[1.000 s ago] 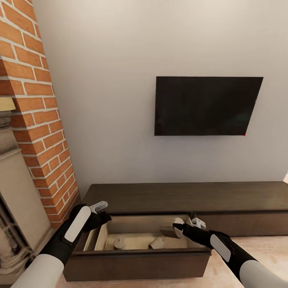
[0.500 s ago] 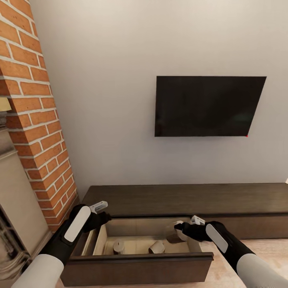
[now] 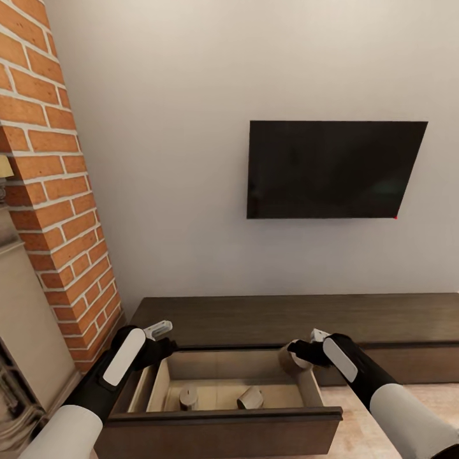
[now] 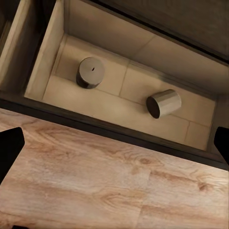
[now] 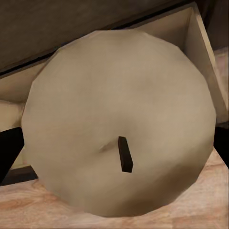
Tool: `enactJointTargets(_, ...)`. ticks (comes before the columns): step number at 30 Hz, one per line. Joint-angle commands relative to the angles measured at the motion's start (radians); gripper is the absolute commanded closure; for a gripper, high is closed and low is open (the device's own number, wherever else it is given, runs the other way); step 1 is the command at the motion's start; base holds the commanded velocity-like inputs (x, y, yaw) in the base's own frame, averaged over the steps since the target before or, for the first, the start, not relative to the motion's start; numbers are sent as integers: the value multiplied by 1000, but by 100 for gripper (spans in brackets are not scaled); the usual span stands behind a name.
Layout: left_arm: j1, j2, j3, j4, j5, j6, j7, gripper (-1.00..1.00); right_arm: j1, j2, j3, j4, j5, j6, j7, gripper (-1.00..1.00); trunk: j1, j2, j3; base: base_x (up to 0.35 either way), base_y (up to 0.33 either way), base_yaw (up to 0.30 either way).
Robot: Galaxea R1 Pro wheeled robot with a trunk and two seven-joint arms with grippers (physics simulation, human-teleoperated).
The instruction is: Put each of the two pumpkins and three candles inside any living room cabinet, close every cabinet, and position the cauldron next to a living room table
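Head view first: your right gripper point(image 3: 298, 354) is pinched on a candle point(image 3: 290, 361) and holds it over the right end of the open drawer point(image 3: 220, 414) of the long dark cabinet point(image 3: 268, 315). Two more candles sit on the pale drawer floor, one upright point(image 3: 189, 398) and one tipped on its side point(image 3: 250, 398), close together but apart. Your left gripper point(image 3: 160, 331) hangs over the drawer's back left corner, beside the brick chimney point(image 3: 51, 191); you cannot tell its opening from here. A black television point(image 3: 331, 169) hangs on the wall above.

Left wrist view: your dark fingertips point(image 4: 9, 150) sit at opposite edges, spread wide with nothing between them. Beneath them lie the plank floor point(image 4: 95, 186) and the drawer with the upright candle point(image 4: 90, 72) and the lying one point(image 4: 163, 103).

Right wrist view: the held candle's wick end point(image 5: 119, 121) faces you, with the drawer rim point(image 5: 202, 52) behind it.
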State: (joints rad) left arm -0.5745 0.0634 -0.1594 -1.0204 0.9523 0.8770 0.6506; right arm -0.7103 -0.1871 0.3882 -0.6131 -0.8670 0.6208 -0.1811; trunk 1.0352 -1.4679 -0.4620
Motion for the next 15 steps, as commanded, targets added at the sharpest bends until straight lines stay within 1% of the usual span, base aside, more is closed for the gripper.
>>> enactJointTargets(1, -1, 1, -3, -1, 11, 0, 11, -100, -3, 0, 7, -2, -12, 1, -12, 100, 0, -1, -1, 6, 0, 0)
enactJointTargets(2, -1, 0, -3, -1, 11, 0, 11, -100, -5, 4, 7, -2, -12, 1, -16, 100, 0, -1, -1, 4, 0, 0)
enactJointTargets(5, -1, 0, -3, -1, 11, 2, 11, -100, -11, 38, 9, -2, -4, 1, -28, 100, 0, -1, -1, 1, 7, 0)
enactJointTargets(6, 0, 0, -3, -1, 11, 2, 11, -100, -11, 50, 9, -2, 9, 2, -36, 100, 0, -1, -1, 1, 69, 0)
enactJointTargets(9, 0, 0, -3, -1, 11, 2, 11, -100, -12, 80, 9, -1, 73, 3, -71, 100, 0, -1, -1, 0, 166, 0)
enactJointTargets(11, -1, 0, -3, -1, 11, 2, 11, -100, -12, 91, 9, 0, 106, 4, -82, 100, 0, -1, -1, 0, 124, 0)
enactJointTargets(13, 0, 0, -3, -1, 11, 2, 11, -100, -12, 95, 8, 0, 121, 4, -87, 100, 0, -1, -1, 0, 51, 0)
enactJointTargets(15, -1, 0, -3, -1, 11, 2, 11, -100, -12, 97, 8, 1, 127, 5, -89, 100, 0, -1, -1, 0, 21, 0)
